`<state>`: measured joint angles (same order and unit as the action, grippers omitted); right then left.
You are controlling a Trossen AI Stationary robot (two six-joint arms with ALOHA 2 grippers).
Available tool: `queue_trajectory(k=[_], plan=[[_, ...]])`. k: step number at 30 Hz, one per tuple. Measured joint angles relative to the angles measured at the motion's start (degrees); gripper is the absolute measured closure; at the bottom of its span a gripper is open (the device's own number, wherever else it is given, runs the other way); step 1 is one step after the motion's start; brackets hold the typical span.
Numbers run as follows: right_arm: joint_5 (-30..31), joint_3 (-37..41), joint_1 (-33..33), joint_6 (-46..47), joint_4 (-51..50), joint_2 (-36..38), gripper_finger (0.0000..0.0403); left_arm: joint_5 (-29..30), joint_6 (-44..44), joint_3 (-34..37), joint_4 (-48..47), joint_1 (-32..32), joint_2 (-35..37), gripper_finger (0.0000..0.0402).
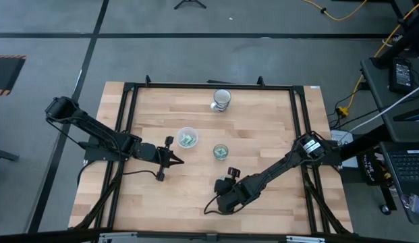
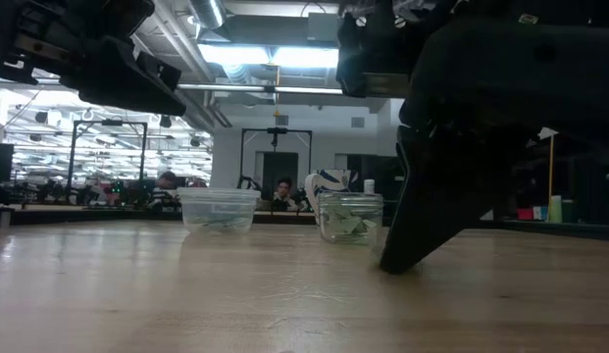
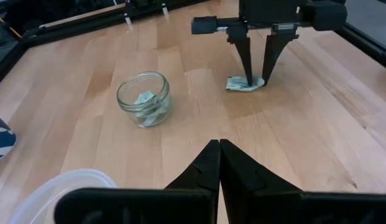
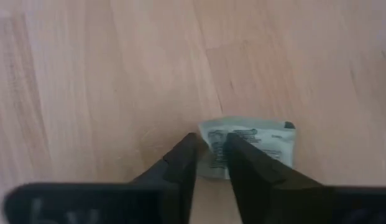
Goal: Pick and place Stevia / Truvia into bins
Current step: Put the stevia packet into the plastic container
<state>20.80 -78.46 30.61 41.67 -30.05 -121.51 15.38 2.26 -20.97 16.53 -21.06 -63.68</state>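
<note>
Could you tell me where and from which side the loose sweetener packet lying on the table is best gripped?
The sweetener packet lies flat on the wood, slightly crumpled. Best come straight down from above and pinch across its raised middle fold, as its flat edges give no purchase from the side. The right gripper already straddles it, fingers closing.

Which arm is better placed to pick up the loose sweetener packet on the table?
The right. Its hand is already down on the packet, fingers straddling one edge. The left hand hangs shut near the wide clear cup, away from the packet.
</note>
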Motion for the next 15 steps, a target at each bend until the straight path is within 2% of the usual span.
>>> queue_trajectory(k=[6, 15], plan=[[-0.9, 0.0, -0.1, -0.8, -0.1, -0.1, 0.0392, 0.0, -0.1, 0.0, 0.0, 0.0, 0.0, 0.0399], [-1.7, 0.4, 0.1, -5.0, 1.3, 1.9, 0.0400, 0.0, -0.7, 0.0, 0.0, 0.0, 0.0, 0.0398]])
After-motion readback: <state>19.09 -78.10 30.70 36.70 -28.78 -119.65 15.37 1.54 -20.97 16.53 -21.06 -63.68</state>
